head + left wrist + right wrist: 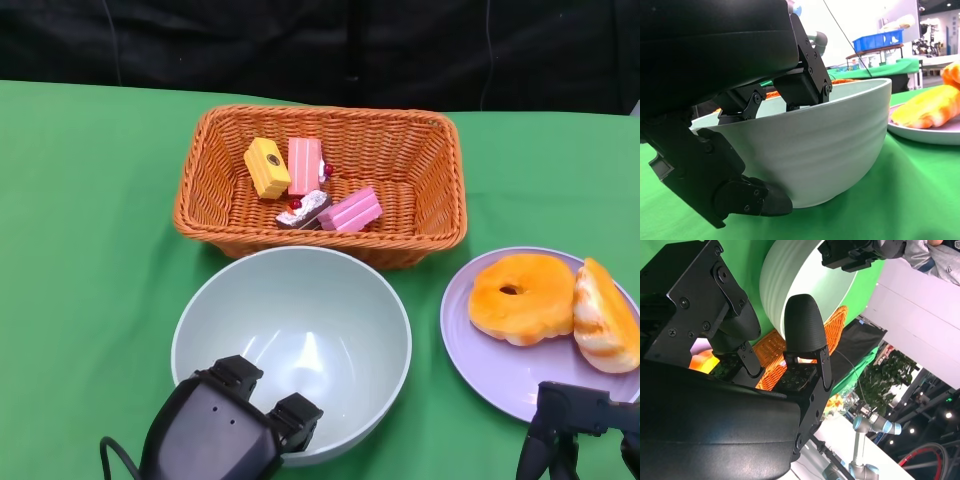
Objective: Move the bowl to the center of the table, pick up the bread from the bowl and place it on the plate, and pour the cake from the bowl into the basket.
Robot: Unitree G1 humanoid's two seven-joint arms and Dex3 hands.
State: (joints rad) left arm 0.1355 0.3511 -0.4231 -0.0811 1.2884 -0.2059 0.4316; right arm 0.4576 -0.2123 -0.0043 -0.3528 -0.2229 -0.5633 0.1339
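Pale green bowl (291, 343) sits upright at the table's centre, and the left hand (232, 425) at six o'clock of it grips the near rim, fingers (802, 82) hooked inside and thumb pressed to the outer wall. Wicker basket (321, 184) at twelve o'clock, touching the bowl, holds the cakes (311, 188), while both pieces of bread (555, 303) lie on the purple plate (477, 346) at three o'clock. Right hand (577, 428) hangs at the plate's near edge, fingers nearly shut, holding nothing.
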